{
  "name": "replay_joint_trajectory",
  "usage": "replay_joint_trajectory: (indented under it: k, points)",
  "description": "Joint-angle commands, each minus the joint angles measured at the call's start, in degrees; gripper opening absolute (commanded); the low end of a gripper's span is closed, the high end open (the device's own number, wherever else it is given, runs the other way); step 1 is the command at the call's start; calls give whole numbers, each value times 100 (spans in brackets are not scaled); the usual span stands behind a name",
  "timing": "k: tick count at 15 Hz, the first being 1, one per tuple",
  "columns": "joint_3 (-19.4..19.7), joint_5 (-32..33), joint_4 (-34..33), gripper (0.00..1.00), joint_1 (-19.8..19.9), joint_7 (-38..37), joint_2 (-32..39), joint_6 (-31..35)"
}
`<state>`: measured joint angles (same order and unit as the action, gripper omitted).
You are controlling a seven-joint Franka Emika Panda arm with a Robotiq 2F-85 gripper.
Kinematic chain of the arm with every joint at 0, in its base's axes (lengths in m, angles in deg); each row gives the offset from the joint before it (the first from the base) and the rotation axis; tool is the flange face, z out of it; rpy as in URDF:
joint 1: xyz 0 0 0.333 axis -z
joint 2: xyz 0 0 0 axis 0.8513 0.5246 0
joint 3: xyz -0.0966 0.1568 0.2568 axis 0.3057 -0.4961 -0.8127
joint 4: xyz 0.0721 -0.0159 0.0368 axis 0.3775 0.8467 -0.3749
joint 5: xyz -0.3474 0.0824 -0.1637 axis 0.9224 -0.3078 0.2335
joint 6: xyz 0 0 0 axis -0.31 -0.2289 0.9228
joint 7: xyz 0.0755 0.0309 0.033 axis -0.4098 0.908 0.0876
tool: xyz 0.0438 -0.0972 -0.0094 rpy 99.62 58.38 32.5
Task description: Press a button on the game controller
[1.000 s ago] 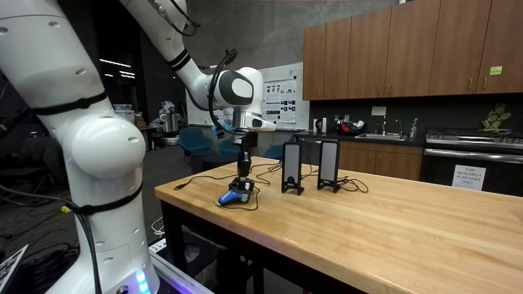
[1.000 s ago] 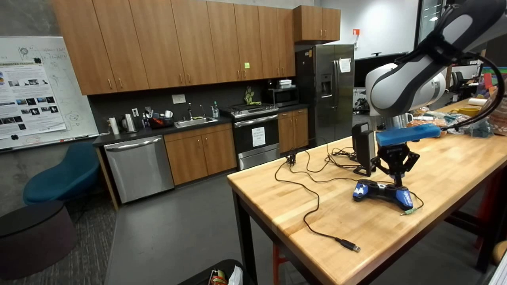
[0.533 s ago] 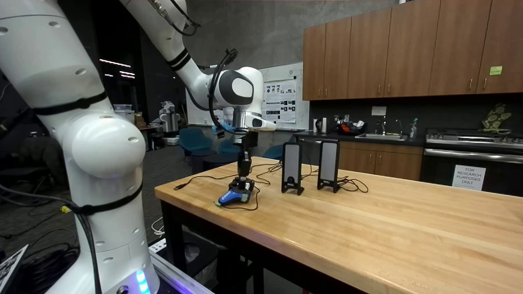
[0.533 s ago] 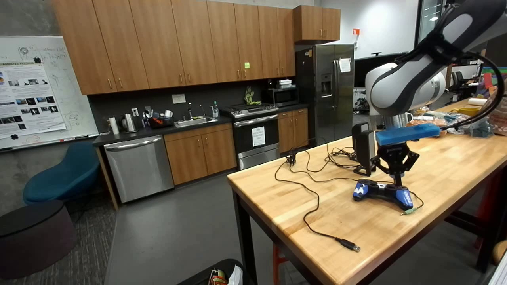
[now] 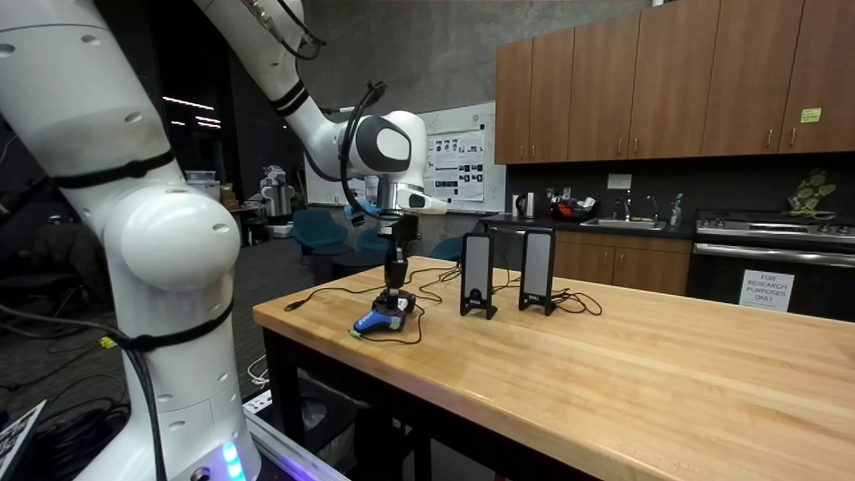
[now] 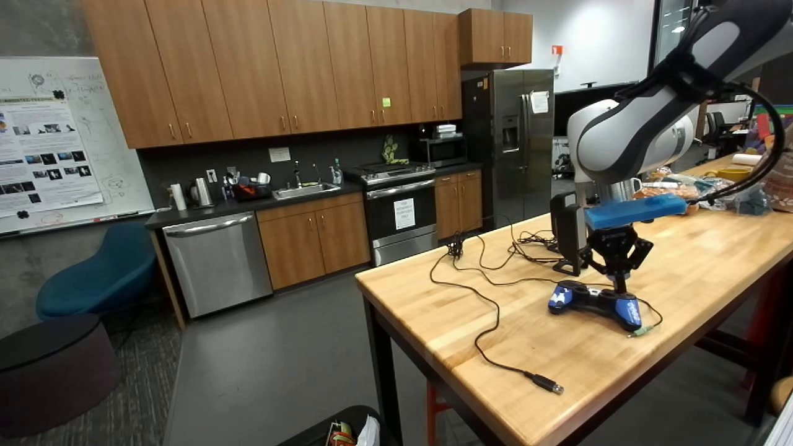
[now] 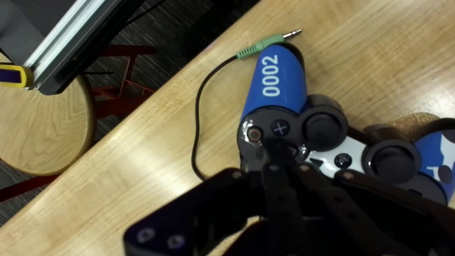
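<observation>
The game controller is blue and black with a pale centre. It lies face up near the table's edge in both exterior views (image 5: pixel 375 322) (image 6: pixel 596 301). In the wrist view the controller (image 7: pixel 321 131) shows its "0002" handle, circle and cross buttons and both thumbsticks. My gripper points straight down over it in both exterior views (image 5: pixel 393 294) (image 6: pixel 620 286). In the wrist view the gripper's fingertips (image 7: pixel 276 145) are shut together with nothing between them. They sit over the face buttons beside the cross and circle, partly covering that area. Contact with a button cannot be told for certain.
Two black upright speakers (image 5: pixel 477 274) (image 5: pixel 537 271) stand on the wooden table (image 5: pixel 601 381) beyond the controller. Black cords trail over the table, one ending in a USB plug (image 6: pixel 545 383). A green audio plug (image 7: pixel 263 46) lies against the controller's handle. A stool (image 7: pixel 46 128) stands below the edge.
My shut gripper and the controller have both shifted slightly left in both exterior views over the last half second. The speakers and USB plug have not moved.
</observation>
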<state>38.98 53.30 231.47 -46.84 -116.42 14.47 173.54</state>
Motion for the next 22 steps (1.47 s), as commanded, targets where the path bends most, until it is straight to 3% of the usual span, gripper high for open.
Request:
replay_joint_trajectory:
  k: [1, 22]
  points:
    - [6, -60, -33, 0, -62, -42, 5, -95]
    - [-26, 21, -144, 0, -44, -105, 146, 18]
